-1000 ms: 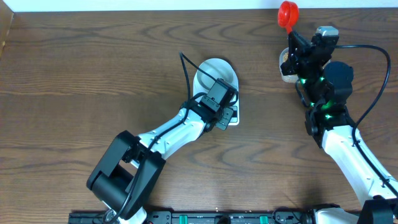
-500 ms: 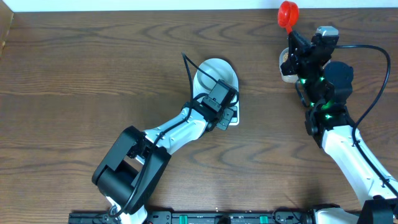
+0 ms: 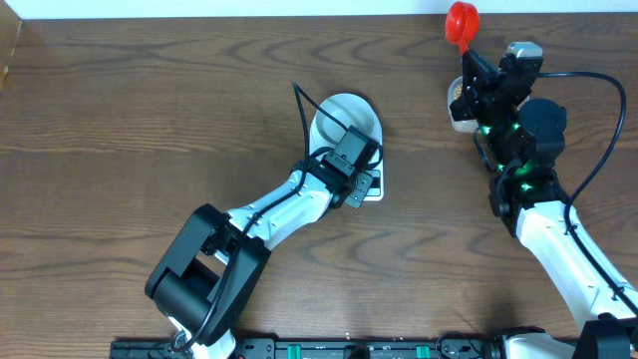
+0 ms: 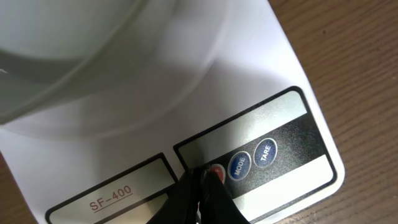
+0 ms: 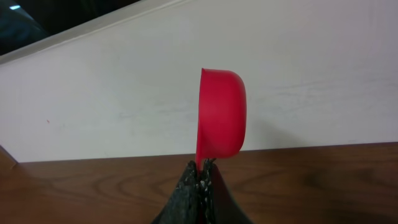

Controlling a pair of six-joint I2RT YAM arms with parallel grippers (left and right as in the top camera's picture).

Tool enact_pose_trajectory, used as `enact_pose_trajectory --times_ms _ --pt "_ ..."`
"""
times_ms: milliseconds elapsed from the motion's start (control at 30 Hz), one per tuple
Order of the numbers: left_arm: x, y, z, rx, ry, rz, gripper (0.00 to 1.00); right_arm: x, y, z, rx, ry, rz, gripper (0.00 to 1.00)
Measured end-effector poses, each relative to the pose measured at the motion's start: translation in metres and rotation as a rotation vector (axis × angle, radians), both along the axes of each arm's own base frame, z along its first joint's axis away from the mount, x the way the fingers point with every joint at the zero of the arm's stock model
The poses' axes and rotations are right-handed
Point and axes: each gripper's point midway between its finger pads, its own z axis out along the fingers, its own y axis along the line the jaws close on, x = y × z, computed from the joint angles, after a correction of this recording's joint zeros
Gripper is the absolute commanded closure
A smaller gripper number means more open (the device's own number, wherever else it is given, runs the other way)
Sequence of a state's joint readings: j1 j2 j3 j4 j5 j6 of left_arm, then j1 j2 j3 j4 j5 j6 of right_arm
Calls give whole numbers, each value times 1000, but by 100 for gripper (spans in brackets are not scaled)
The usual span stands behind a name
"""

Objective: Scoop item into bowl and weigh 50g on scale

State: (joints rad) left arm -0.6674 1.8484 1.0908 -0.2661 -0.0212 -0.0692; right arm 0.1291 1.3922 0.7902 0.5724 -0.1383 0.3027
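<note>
The pale bowl stands on the white scale. In the left wrist view the bowl fills the top left, and it looks empty from overhead. My left gripper is shut, its tips resting on the scale at the red button, beside the MODE and TARE buttons. My right gripper is shut on the handle of a red scoop, held on its side near the table's far edge. A few tan beans show beneath the right arm, mostly hidden.
A pale container holding the beans sits under the right wrist at the far right. The left arm stretches diagonally across the middle of the wooden table. A white wall backs the far edge.
The rear part of the left arm has shifted slightly. Both grippers, the scoop and the bowl stay where they were.
</note>
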Motion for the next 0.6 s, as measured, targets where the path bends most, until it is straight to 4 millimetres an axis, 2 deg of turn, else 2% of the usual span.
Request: enact_pose_trajectory --times_ms 600 --pt "2 -5 1 -15 -10 -20 93 0 0 0 0 0 0 99"
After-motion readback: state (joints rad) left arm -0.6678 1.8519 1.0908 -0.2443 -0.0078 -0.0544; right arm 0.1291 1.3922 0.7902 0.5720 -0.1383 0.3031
